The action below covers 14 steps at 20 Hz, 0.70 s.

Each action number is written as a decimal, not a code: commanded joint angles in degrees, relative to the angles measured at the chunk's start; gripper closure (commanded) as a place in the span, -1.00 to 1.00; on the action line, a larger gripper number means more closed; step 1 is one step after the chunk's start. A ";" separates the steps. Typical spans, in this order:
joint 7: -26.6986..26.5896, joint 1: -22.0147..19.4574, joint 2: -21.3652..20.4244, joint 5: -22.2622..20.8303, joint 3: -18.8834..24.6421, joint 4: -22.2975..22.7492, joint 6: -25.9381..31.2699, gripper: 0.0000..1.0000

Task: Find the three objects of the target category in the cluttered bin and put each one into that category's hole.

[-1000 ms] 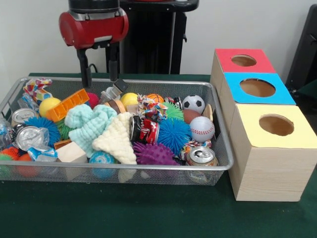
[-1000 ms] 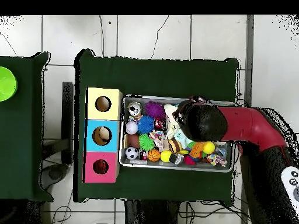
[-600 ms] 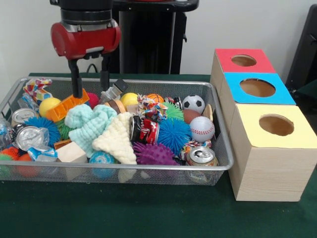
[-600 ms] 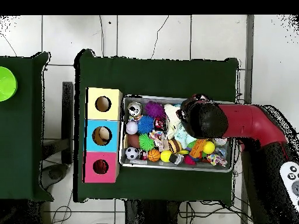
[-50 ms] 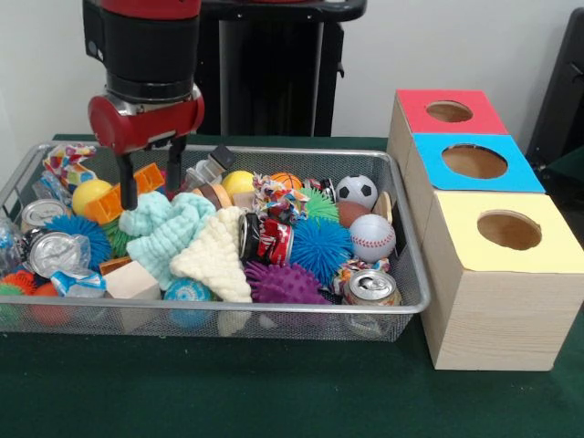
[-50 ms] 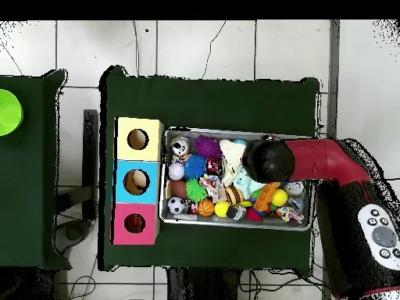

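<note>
A: What is in the bin [image 5: 401,301]?

B: In the front view I count two drink cans, one silver-topped can [image 5: 370,287] standing at the near right corner and a red can [image 5: 266,239] lying in the middle. There may be more at the left end: a tin [image 5: 41,213] and something crumpled and silvery [image 5: 55,251].

A: Balls?

B: A soccer ball [image 5: 357,191], a baseball [image 5: 372,236], a small basketball [image 5: 286,181], and two yellow balls [image 5: 89,193] [image 5: 238,183]. Spiky ones too: a blue [image 5: 320,248], a purple [image 5: 283,283], a green [image 5: 319,204], and another blue [image 5: 80,234] at the left. Two knitted cloths, mint [image 5: 164,225] and cream [image 5: 215,255]. One orange block [image 5: 117,199].

A: Which category is wanted?

B: I cannot tell.

A: And the gripper [image 5: 151,176]?

B: Its two fingers hang apart, one at each side of the orange block's upper end, just above the mint cloth. Nothing is clamped between them.

A: The boxes?

B: Three in a row right of the bin: red [image 5: 449,110], blue [image 5: 474,162], yellow [image 5: 507,230], one round hole each.

A: Does the overhead view add anything?

B: It looks down the holes: something pale lies inside the blue box [image 6: 137,181]. It also shows a green disc [image 6: 8,112] on a second table. But there the arm [image 6: 316,162] hides the fingers.
</note>
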 commanded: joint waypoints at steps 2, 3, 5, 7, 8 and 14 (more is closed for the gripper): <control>-5.84 0.69 3.97 -4.09 -4.31 -2.17 11.69 -1.00; -6.16 0.22 4.05 -3.69 -3.94 -1.84 11.62 -1.00; -7.55 -0.18 4.65 -4.19 -3.40 -1.85 11.87 -1.00; -7.54 -0.53 5.32 -4.71 -3.06 -1.58 11.17 -1.00; -6.99 -0.39 5.77 -5.06 -3.07 -1.12 10.44 -1.00; -10.04 -2.43 6.74 -3.92 0.23 1.08 7.09 -1.00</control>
